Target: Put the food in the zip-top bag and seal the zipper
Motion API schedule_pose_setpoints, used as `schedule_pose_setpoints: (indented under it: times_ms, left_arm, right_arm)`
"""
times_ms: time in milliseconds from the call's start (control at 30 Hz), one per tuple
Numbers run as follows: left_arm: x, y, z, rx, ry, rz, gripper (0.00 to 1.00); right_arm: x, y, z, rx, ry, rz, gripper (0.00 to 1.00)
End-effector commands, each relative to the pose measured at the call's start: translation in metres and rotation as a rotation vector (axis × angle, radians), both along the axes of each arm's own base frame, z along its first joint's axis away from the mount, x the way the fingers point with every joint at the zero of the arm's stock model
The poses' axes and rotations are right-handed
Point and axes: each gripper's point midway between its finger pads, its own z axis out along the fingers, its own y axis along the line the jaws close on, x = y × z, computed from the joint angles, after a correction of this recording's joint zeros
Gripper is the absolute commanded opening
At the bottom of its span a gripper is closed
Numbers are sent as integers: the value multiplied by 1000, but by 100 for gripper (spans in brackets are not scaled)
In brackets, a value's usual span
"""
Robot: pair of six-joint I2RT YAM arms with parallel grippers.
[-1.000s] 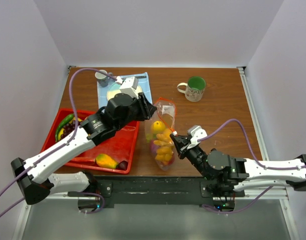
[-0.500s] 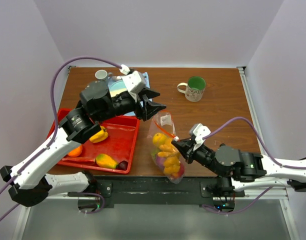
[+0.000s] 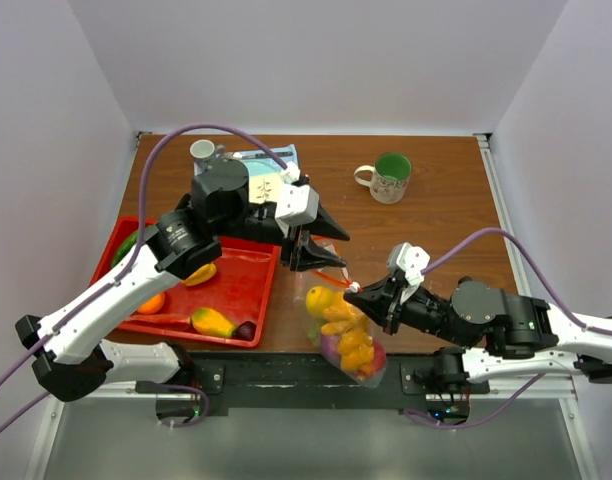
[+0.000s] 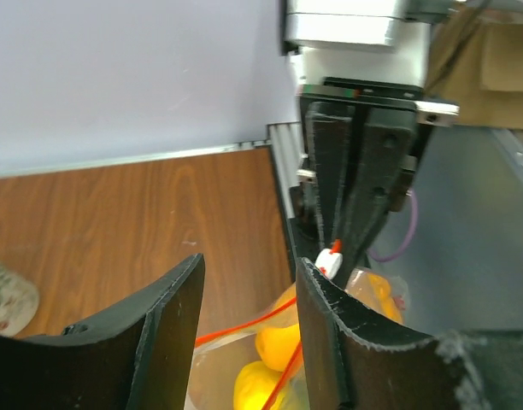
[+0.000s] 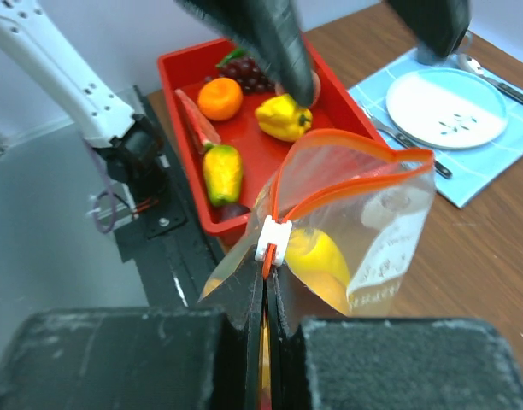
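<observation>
The clear zip-top bag (image 3: 344,330) holds yellow, orange and purple food (image 3: 348,340); its bottom hangs over the table's near edge. My right gripper (image 3: 364,292) is shut on the bag's corner just below the white slider (image 5: 273,239) of the orange zipper (image 5: 355,171). The bag's mouth gapes open. My left gripper (image 3: 329,248) hovers open over the mouth, and one zipper strip (image 4: 244,323) runs between its fingers (image 4: 172,333). More food lies in the red tray (image 3: 236,295): an orange (image 3: 151,300), a yellow pepper (image 3: 198,272) and a mango (image 3: 213,322).
A green-lined mug (image 3: 391,177) stands at the back right. A blue mat with a plate (image 5: 445,107) and cutlery lies behind the tray, a small cup (image 3: 203,150) beside it. The black front rail (image 3: 286,375) runs under the bag.
My right gripper has pulled the bag toward the near edge and to the right. My left gripper has swung right and toward the near edge, staying over the bag's mouth.
</observation>
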Motion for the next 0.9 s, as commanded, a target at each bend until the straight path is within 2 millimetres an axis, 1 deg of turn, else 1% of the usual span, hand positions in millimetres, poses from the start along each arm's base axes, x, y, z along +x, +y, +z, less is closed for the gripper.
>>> schedule_pose_setpoints:
  times_ms: [0,33,67,100,133,167,233,367,467,600,633,867]
  left_arm:
    - [-38,3,20,-64,-79,-147,51]
    - [-40,1,18,-59,-87,-155,51]
    - [-48,0,21,-63,-96,-173,51]
    - [-51,-1,21,-61,-99,-182,51]
    - [-55,-4,16,-44,-96,-199,51]
    - [-58,-4,19,-45,-106,-204,51]
    - [-60,-5,16,-27,-111,-205,51]
    - [-61,-4,12,-9,-110,-212,50]
    - [-61,-2,9,6,-100,-204,49]
    - [-56,-3,3,38,-75,-166,45]
    - [-55,-4,-2,55,-61,-163,44]
    - [-53,-4,-8,88,-42,-143,43]
  right_arm:
    - [-16,3,31,80,28,91,0]
    - [-17,4,32,84,31,97,0]
    - [-20,5,32,80,37,114,0]
    - [-21,6,32,74,41,118,0]
    - [-21,7,31,71,44,119,0]
    - [-23,7,34,72,47,123,0]
    - [-24,8,34,68,52,130,0]
    - [-26,7,40,78,54,146,0]
    - [-27,7,41,69,55,148,0]
    - [-26,8,38,39,55,140,0]
    - [-25,9,36,32,53,136,0]
    - [-24,11,34,0,53,132,0]
